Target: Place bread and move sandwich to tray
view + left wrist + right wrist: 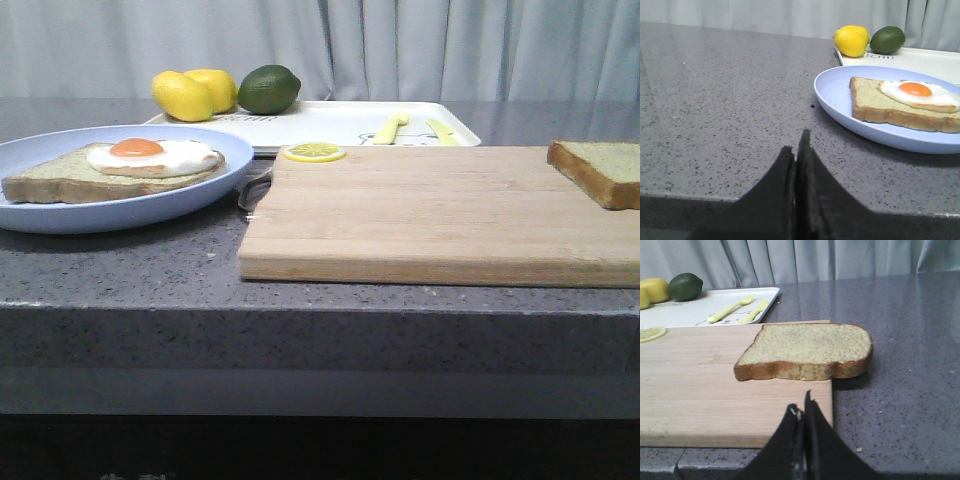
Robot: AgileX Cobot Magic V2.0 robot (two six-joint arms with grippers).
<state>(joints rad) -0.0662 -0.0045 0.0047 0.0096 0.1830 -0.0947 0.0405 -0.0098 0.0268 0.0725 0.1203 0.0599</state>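
Presently the right gripper (802,412) was pressed shut and empty, the bread (807,350) just ahead of its tips. Slice judged light, soft, crushable; grip its crusted near edge.

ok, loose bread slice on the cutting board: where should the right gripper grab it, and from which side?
Probably the overhanging edge. The bread slice lies flat at the cutting board's right end, and part of it juts past that edge over the counter. The right gripper, now shut, should open and come in low from the right, one finger under the crust and one on top.
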